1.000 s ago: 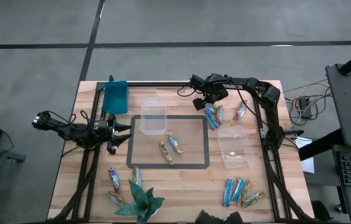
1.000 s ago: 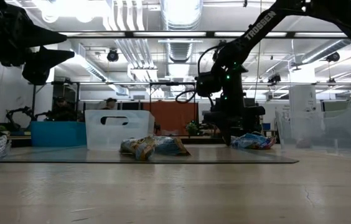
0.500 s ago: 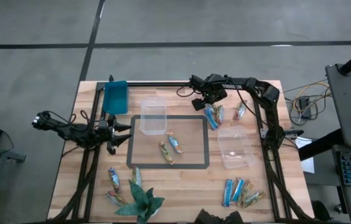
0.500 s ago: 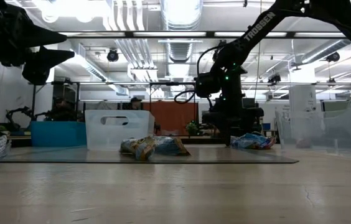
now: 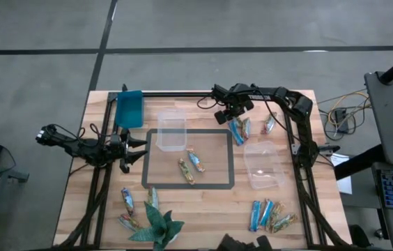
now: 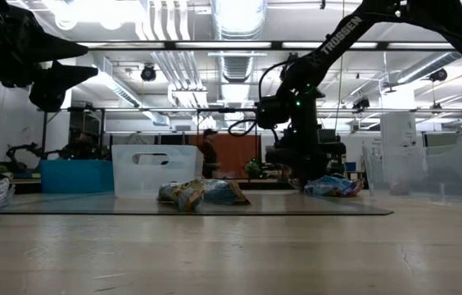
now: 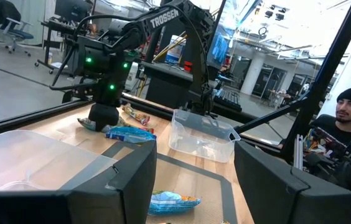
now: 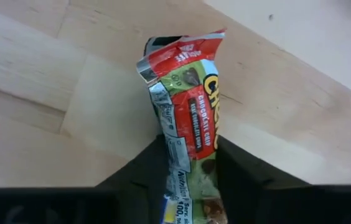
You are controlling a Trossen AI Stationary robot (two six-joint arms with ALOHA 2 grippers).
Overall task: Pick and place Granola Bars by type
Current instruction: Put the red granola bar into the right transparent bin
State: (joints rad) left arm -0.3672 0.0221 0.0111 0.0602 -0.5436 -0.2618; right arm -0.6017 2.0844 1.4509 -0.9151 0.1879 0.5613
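A red-and-green granola bar (image 8: 187, 124) is clamped between the fingers of the right gripper (image 5: 227, 116), which is held above the far part of the desk (image 5: 203, 209), just beside a small group of bars (image 5: 239, 130) lying off the right far corner of the dark-framed mat (image 5: 231, 159); in the right wrist view the wrapper is seen standing up from between the two dark fingers, bare wood behind it; two bars (image 5: 191, 164) are laid near the middle of the mat, one blue, one brown; a further single bar (image 5: 270, 125) lies to the right of the group; four or so bars (image 5: 269, 216) are gathered at the near right, and three (image 5: 129, 206) at the near left beside the green paper figure (image 5: 158, 224); one clear tub (image 5: 171, 130) is set on the mat's far left corner, another (image 5: 263, 164) to the mat's right; a blue bin (image 5: 129, 108) stands at the far left; the left gripper (image 5: 138, 150) is held with fingers about half open at the left of the mat, empty.
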